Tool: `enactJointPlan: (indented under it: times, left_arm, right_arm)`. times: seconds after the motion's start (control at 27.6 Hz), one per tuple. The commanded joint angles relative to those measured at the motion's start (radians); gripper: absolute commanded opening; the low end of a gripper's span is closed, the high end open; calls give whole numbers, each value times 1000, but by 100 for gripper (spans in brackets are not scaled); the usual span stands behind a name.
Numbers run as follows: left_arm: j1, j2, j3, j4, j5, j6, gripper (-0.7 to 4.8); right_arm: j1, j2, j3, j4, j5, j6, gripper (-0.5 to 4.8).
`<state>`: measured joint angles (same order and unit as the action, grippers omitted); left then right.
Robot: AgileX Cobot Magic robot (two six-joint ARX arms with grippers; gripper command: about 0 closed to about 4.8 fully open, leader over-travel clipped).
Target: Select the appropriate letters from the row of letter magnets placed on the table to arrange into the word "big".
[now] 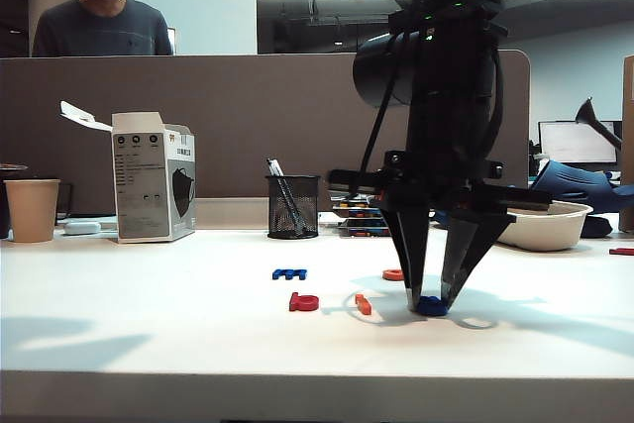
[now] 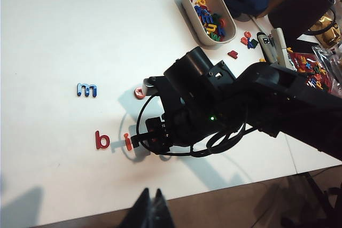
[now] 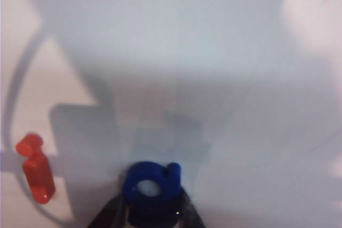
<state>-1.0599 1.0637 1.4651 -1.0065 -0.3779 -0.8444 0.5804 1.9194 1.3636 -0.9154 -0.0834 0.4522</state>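
On the off-white table (image 1: pixel 149 334), the red "b" (image 1: pixel 304 301) and the orange-red bar "i" (image 1: pixel 363 304) lie side by side. My right gripper (image 1: pixel 429 300) points down just right of the "i", shut on the dark blue "g" (image 3: pixel 152 188), which rests on the table between its fingertips (image 3: pixel 184 214). Behind them lie the dark blue "m" (image 1: pixel 289 273) and an orange ring (image 1: pixel 393 274). My left gripper (image 2: pixel 151 191) is shut and empty high above the front of the table, apart from the "b" (image 2: pixel 101 140) and the "i" (image 2: pixel 127 141). It does not show in the exterior view.
A paper cup (image 1: pixel 32 209) and a white carton (image 1: pixel 154 177) stand at the back left, with a black mesh pen holder (image 1: pixel 293 206) at the back middle. A white tub (image 2: pixel 188 5) with several spare letters sits at the back right. A person stands behind the partition.
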Motion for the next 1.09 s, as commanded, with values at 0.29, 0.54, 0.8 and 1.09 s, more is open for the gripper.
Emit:
enactJointPlan:
  times: [0.29, 0.54, 0.8, 1.09]
  left_arm:
    - [0, -2, 3, 13, -3, -1, -4]
    - [0, -2, 3, 13, -3, -1, -4]
    - [0, -2, 3, 13, -3, -1, -4]
    - [0, -2, 3, 13, -3, -1, -4]
  right_arm:
    - [1, 0, 3, 22, 2, 5, 214]
    - [1, -8, 4, 11, -1, 4, 214]
    - [-1, -67, 5, 27, 0, 4, 214]
    - [-3, -143, 36, 37, 3, -64, 211]
